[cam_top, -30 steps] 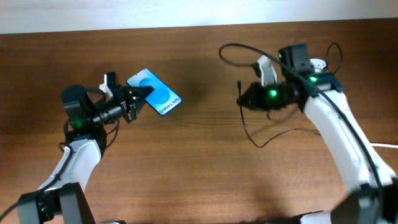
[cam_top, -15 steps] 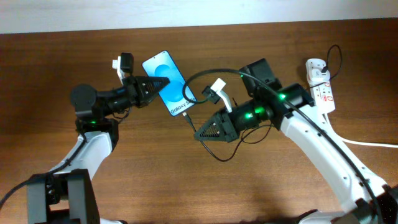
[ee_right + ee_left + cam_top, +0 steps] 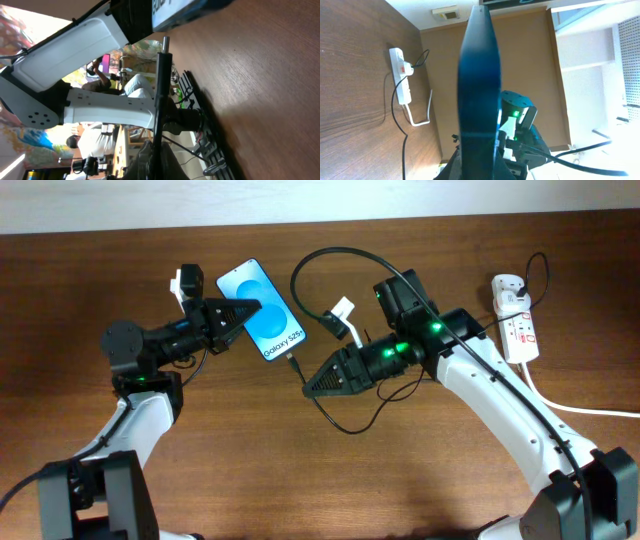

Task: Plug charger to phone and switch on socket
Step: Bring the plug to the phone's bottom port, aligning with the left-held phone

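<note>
My left gripper [image 3: 243, 314] is shut on the phone [image 3: 264, 315] and holds it above the table, blue "Galaxy S25" screen up. The left wrist view shows the phone edge-on [image 3: 479, 85] between my fingers. My right gripper [image 3: 313, 386] is shut on the charger's connector end [image 3: 293, 365]; the tip sits just below the phone's lower end, and I cannot tell if it touches. In the right wrist view the connector [image 3: 163, 57] points up at the phone's edge [image 3: 192, 11]. The thin black cable [image 3: 310, 258] loops back to the white plug [image 3: 508, 284] in the socket [image 3: 518, 328].
The socket lies at the right edge of the wooden table [image 3: 200, 450], and its thick white cord [image 3: 585, 408] runs off to the right. The socket also shows in the left wrist view [image 3: 402, 75]. Slack black cable [image 3: 345, 425] lies under my right arm.
Both grippers have shifted slightly left in the last half second. The connector tip has stayed close under the phone's lower end. A second ago the arms were far apart.
</note>
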Available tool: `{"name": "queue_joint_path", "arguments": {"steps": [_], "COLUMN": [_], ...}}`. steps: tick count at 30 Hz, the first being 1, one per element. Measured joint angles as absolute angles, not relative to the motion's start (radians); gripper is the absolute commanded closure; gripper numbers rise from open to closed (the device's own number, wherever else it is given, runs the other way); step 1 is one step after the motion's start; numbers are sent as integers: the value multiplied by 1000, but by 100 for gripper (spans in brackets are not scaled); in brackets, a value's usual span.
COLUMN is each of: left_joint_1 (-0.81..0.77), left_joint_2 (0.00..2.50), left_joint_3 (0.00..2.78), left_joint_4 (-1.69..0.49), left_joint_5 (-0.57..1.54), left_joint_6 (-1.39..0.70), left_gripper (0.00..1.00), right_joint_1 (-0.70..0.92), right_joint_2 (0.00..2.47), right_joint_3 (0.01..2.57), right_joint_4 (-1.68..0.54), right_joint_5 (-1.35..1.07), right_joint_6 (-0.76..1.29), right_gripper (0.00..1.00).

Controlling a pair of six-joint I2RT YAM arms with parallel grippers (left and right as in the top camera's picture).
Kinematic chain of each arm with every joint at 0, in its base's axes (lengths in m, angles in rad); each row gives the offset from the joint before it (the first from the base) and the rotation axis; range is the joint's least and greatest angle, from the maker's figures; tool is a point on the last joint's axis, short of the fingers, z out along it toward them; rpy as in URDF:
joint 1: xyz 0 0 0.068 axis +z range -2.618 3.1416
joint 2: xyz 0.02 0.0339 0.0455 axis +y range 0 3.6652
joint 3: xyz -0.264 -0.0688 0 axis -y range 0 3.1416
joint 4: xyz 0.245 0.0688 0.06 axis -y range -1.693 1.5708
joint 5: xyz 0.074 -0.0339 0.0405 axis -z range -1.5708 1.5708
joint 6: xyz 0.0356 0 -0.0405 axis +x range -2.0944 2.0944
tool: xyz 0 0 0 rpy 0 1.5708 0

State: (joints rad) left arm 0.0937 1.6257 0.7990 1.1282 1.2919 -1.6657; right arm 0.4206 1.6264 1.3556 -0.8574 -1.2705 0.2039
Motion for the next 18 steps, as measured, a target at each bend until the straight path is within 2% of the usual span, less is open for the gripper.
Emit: {"name": "queue_joint_path", "arguments": {"steps": [18], "left_joint_1": [94], "left_joint_2": [1626], "left_joint_3": [799], "left_joint_4": [1142], "left_joint_5": [1336], "left_joint_6": [-1726], "left_gripper": [100], "right_joint_1": [421], "right_joint_2": [1626], "right_joint_3": [1356], "right_joint_4": [-851], "right_joint_5": [-1271], "right_joint_6": [233], "right_gripper": [96]}}
